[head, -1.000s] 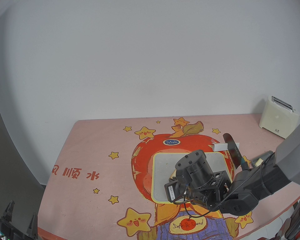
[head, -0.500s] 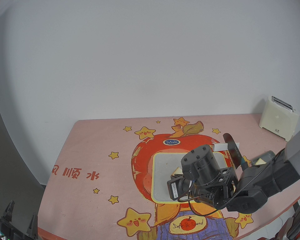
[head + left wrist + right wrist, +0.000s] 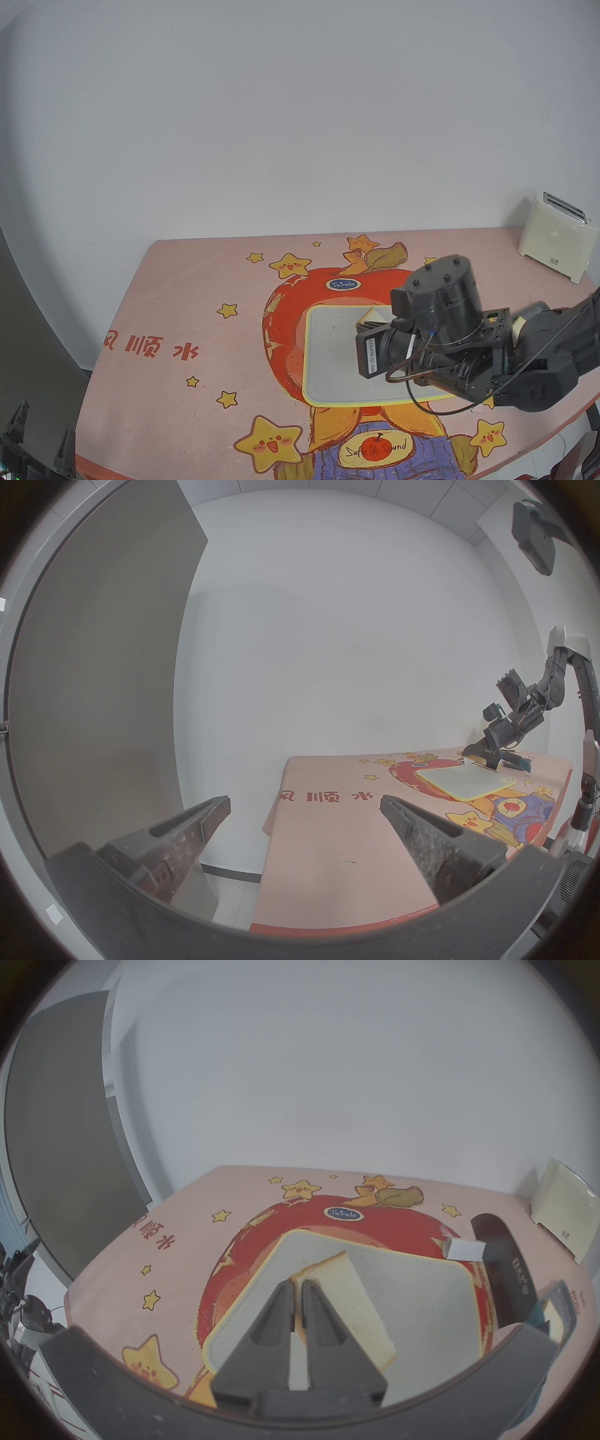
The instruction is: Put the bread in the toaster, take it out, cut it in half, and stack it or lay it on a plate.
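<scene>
Bread is pinched by one edge in the right gripper. The two fingers are squeezed together on the slice's near side, and the rest of it sticks out past the tips. It's a pale, untoasted-looking slice, held over the grey cutting board with the yellow rim. Honestly can't tell if the far corner is touching the board or just above it.

On the side of the board toward the toaster there's a knife with a black blade, lying on the table with a small white block right beside the blade. The toaster sits at the far right corner of the table, well apart from the board.

The left gripper is way off by the table's near left corner, low down, fingers spread wide with nothing between them.
</scene>
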Controlling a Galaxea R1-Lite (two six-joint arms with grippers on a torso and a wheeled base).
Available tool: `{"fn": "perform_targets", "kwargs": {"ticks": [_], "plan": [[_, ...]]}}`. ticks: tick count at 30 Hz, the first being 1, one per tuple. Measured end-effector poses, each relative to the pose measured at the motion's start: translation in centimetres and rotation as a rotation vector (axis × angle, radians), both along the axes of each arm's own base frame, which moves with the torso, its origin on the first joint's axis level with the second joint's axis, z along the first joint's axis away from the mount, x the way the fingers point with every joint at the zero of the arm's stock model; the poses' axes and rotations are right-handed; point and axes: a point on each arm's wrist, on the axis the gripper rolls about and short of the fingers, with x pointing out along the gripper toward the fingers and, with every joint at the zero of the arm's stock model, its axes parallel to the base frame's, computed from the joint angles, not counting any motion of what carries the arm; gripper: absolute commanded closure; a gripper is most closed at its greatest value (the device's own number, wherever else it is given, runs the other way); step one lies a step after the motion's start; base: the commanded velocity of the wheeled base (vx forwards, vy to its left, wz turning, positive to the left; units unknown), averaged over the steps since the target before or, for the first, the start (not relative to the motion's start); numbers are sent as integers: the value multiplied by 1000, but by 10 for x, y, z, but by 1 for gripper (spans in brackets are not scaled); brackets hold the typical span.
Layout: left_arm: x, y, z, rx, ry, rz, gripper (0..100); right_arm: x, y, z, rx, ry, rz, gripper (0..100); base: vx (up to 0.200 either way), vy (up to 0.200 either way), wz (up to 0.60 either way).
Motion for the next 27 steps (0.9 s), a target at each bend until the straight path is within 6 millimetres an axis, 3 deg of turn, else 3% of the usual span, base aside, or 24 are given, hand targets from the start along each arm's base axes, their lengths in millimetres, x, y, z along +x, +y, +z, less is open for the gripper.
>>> {"fn": "perform_targets", "kwargs": {"ticks": [22, 27], "plan": [[0, 0, 0, 0, 0, -2, 0, -28, -85, 48, 13, -65, -115, 100, 0, 0, 0], [0, 0, 0, 1, 0, -2, 0, -33, -108, 45, 9, -66, -183, 100, 0, 0, 0]]}}
